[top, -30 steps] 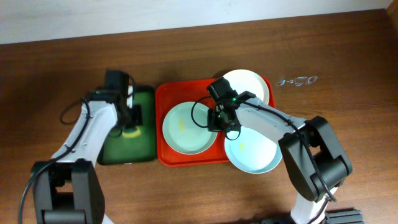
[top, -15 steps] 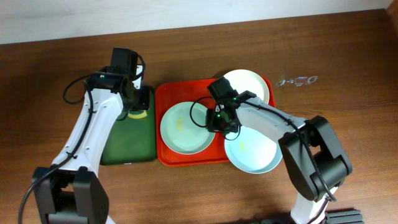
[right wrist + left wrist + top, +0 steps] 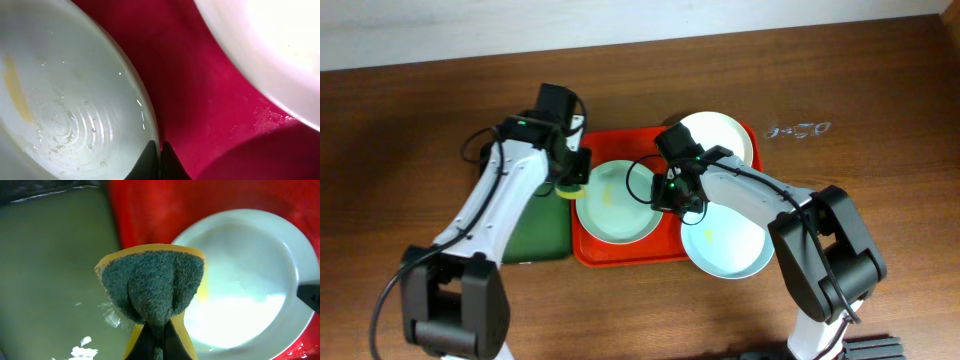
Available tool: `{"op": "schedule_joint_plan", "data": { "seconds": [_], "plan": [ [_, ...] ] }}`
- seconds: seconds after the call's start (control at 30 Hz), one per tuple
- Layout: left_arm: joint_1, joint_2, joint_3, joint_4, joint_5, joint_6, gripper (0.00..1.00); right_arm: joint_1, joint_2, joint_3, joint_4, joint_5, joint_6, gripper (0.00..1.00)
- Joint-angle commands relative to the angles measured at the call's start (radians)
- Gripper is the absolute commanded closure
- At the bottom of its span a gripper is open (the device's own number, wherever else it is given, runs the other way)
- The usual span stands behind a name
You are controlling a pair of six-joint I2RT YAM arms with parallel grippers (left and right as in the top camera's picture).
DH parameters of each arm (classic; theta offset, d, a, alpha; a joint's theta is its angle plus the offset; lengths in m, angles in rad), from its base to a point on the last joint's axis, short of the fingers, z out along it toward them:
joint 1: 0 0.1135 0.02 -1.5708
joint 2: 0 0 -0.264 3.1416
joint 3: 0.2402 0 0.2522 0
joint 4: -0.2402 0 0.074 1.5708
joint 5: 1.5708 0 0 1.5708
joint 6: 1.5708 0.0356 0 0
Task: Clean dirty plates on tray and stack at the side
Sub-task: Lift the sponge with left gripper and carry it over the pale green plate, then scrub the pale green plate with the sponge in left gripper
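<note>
The left gripper (image 3: 570,186) is clamped on a yellow-and-green sponge (image 3: 152,285) above the left edge of the red tray (image 3: 582,150). The right gripper (image 3: 672,192) pinches the right rim of the mint plate (image 3: 615,205) lying there. A cream plate (image 3: 720,138) and second mint plate (image 3: 725,245) lie nearby.

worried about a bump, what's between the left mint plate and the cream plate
Only bare red tray floor, shown in the right wrist view. The right gripper pinches the mint plate by its rim there; the cream plate lies apart.
</note>
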Motion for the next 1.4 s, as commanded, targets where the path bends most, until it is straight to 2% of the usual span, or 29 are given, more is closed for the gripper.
{"op": "schedule_joint_plan", "data": {
  "seconds": [0.0,0.37,0.53,0.7,0.77,0.87,0.97,1.07,1.23,1.37],
  "plan": [
    [-0.062,0.065,0.014,0.024,0.031,-0.025,1.00,-0.002,0.009,-0.005,-0.001,0.010,0.002,0.96],
    [-0.093,0.206,0.014,0.123,0.012,-0.028,1.00,-0.002,0.009,-0.005,-0.002,0.013,-0.003,0.96],
    [-0.110,0.311,0.013,0.115,0.031,-0.028,1.00,-0.002,0.009,-0.005,0.000,0.017,-0.003,0.96],
    [-0.100,0.305,0.055,0.061,0.313,0.048,1.00,-0.002,0.009,-0.005,0.000,0.017,-0.003,0.96],
    [-0.077,0.266,0.109,0.027,0.360,0.047,1.00,-0.002,0.009,-0.005,0.000,0.017,-0.003,0.96],
    [-0.027,0.168,0.165,0.013,0.272,0.046,1.00,-0.002,0.009,-0.005,-0.001,0.017,-0.003,0.96],
    [-0.039,0.170,0.142,-0.015,0.128,0.047,1.00,-0.002,0.009,-0.005,0.000,0.017,-0.003,0.96],
    [-0.079,0.176,0.021,0.072,0.090,0.039,1.00,-0.002,0.009,-0.005,0.000,0.017,-0.003,0.96],
    [-0.124,0.177,-0.198,0.251,0.096,-0.066,1.00,-0.002,0.009,-0.005,-0.001,0.017,-0.003,0.96],
    [-0.124,0.154,-0.180,0.217,0.394,-0.024,1.00,-0.002,0.009,-0.005,0.000,0.016,-0.003,0.96]
  ]
}}
